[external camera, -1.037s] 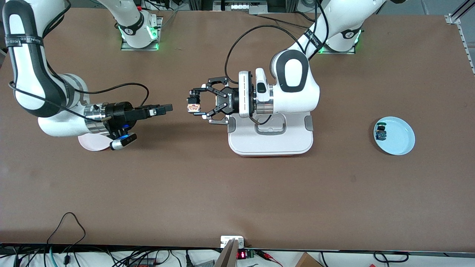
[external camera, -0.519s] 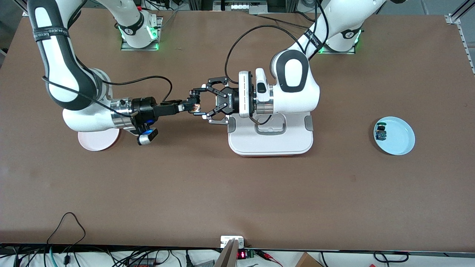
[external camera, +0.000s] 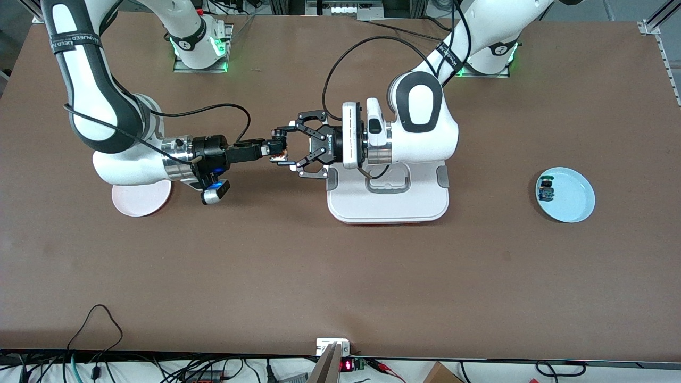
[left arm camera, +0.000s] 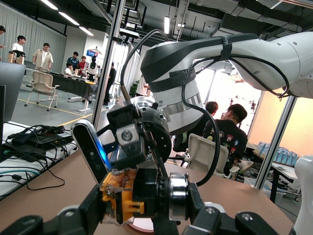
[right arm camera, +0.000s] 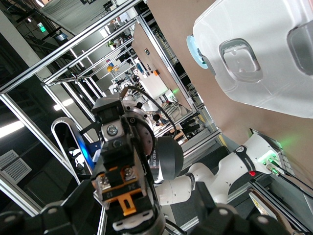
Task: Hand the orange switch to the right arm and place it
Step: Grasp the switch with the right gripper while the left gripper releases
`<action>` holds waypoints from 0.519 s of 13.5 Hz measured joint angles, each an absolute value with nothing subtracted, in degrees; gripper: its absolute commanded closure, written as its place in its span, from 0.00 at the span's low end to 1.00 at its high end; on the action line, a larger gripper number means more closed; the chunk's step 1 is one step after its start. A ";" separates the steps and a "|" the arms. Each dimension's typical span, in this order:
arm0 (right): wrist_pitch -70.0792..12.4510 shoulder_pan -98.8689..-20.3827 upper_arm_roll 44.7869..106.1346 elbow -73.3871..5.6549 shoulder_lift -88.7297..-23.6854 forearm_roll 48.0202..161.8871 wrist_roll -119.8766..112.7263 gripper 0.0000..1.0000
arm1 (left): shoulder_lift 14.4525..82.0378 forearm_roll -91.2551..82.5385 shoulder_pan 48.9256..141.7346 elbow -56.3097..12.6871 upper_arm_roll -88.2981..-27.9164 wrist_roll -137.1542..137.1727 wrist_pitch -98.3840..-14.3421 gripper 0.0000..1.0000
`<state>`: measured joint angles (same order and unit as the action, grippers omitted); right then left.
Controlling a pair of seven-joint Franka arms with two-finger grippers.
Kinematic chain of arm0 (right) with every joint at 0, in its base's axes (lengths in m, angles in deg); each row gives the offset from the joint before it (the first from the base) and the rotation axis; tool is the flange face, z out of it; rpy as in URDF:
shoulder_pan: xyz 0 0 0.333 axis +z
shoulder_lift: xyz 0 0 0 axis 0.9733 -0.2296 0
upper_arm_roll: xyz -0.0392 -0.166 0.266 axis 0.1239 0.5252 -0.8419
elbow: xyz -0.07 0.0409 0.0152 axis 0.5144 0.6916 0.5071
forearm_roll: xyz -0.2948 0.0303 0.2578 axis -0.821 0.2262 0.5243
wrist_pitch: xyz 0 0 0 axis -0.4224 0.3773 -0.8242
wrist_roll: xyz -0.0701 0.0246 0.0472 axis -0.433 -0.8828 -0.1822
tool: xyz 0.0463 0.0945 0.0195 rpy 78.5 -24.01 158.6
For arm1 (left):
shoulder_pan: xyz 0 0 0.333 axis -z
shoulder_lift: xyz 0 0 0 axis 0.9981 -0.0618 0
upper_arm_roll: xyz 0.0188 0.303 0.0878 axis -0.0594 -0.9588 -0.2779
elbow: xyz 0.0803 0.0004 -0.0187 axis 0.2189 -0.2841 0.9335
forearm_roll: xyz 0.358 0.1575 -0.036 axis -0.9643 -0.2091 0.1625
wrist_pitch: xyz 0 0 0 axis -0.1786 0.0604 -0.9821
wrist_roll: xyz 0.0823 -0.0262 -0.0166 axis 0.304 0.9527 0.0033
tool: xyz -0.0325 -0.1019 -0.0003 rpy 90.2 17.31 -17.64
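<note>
Orange switch (external camera: 277, 153), a tiny black push-button on an orange-yellow block: mid-handover, in the air just above the centre of the front view.

Brown counter (external camera: 340, 276) fills the frame. White lidded plastic tray (external camera: 388, 205) sits at centre, under the left arm's wrist. Round pale blue plate (external camera: 574, 205) is at the left arm's end and carries a small blue-bodied switch (external camera: 545, 190). Round pink plate (external camera: 139, 202) is at the right arm's end, partly under the right arm.

Left gripper (external camera: 280, 149), a black linkage claw, is clamped tight on the switch. Right gripper (external camera: 267, 150), narrow and black, reaches in level from the pink plate's end. Its jaws are open and bracket the switch body, with gaps showing in the right wrist view.

Risks, as judged:
- The claw lets go before the narrow jaws bite, and the switch drops to the counter.
- The jaws close on the button cap or a corner, and the part twists or squirts out.
- Both grippers pull at once, and the small part slips.
</note>
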<state>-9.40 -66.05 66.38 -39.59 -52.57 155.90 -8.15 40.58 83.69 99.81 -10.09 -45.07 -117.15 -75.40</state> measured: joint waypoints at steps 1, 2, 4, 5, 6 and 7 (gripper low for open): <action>-9.40 -66.09 66.38 -39.70 -52.58 155.90 -8.10 0.65 | 40.58 83.69 99.81 -10.09 -45.07 -117.16 -75.40 0.99; -9.40 -66.15 66.39 -39.71 -52.57 155.90 -8.10 0.77 | 40.58 83.69 99.81 -10.09 -45.07 -117.17 -75.40 0.99; -9.39 -66.58 66.41 -39.67 -52.41 156.58 -8.10 0.92 | 40.38 83.69 99.87 -10.13 -45.07 -117.20 -75.41 0.99; -9.35 -66.84 66.40 -39.65 -52.29 156.61 -7.94 0.92 | 40.25 83.73 99.87 -10.06 -45.04 -117.10 -75.40 0.99; -9.33 -66.91 66.40 -39.64 -52.21 156.65 -7.42 0.93 | 40.15 83.80 99.89 -9.86 -45.00 -116.75 -75.40 0.99; -9.33 -66.92 66.40 -39.64 -52.17 156.65 -7.42 0.93 | 40.14 83.80 99.89 -9.81 -44.99 -116.75 -75.40 0.98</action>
